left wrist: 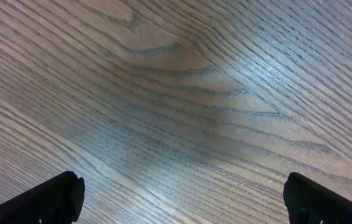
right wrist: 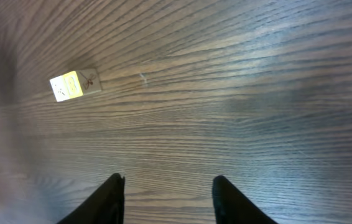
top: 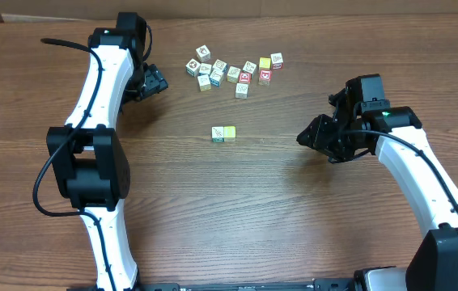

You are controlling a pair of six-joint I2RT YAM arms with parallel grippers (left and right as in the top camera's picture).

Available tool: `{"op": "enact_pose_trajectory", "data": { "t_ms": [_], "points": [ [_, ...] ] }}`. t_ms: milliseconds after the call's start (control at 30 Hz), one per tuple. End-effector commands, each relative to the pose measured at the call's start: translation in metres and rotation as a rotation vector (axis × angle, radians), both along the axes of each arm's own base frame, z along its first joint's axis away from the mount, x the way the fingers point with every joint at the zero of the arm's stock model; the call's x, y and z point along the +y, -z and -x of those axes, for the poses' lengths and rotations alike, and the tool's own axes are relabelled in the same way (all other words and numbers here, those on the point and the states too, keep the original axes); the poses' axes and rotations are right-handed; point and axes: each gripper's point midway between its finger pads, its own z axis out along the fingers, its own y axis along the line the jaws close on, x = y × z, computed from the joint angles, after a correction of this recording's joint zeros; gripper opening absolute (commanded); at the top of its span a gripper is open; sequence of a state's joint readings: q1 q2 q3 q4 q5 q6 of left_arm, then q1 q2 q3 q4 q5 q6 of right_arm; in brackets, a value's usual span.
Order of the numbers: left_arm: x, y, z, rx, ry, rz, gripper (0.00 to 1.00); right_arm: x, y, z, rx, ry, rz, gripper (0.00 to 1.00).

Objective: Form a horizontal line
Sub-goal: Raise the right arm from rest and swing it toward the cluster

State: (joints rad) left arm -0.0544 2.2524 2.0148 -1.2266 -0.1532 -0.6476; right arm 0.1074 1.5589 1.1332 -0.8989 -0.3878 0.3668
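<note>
A short row of two small cubes touching side by side lies mid-table: a white-green one and a pale yellow one. The row also shows in the right wrist view, up and left of the fingers. No red-faced cube is in the row; two red-faced cubes lie in the loose cluster at the back. My left gripper is open and empty, left of the cluster. My right gripper is part open and empty, well to the right of the row.
The loose cluster holds several small picture cubes, spread irregularly between the two arms at the back. The left arm's base stands at the left, the right arm's base at the lower right. The left wrist view shows only bare wood.
</note>
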Motion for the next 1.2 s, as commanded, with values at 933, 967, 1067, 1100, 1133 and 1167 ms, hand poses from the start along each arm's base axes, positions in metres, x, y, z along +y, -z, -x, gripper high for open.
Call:
{"op": "enact_pose_trajectory", "data": {
  "t_ms": [933,967,1067,1100,1133,1167],
  "points": [
    [0.000,-0.001,-0.004,-0.008,0.010,-0.005,1.00,-0.010,-0.016,-0.047,-0.205,0.031,0.071,1.00],
    [0.000,-0.001,-0.004,-0.008,0.010,-0.005,1.00,-0.010,-0.016,-0.047,-0.205,0.031,0.071,1.00],
    [0.000,-0.001,-0.004,-0.008,0.009,-0.005,1.00,-0.010,-0.016,-0.047,-0.205,0.031,0.071,1.00],
    [0.000,-0.001,-0.004,-0.008,0.009,-0.005,1.00,-0.010,-0.016,-0.047,-0.205,0.031,0.071,1.00],
    [0.000,-0.001,-0.004,-0.008,0.009,-0.005,1.00,-0.010,-0.016,-0.047,-0.205,0.031,0.071,1.00],
    [0.000,-0.001,-0.004,-0.008,0.009,-0.005,1.00,-0.010,-0.016,-0.047,-0.205,0.031,0.071,1.00]
  ]
}}
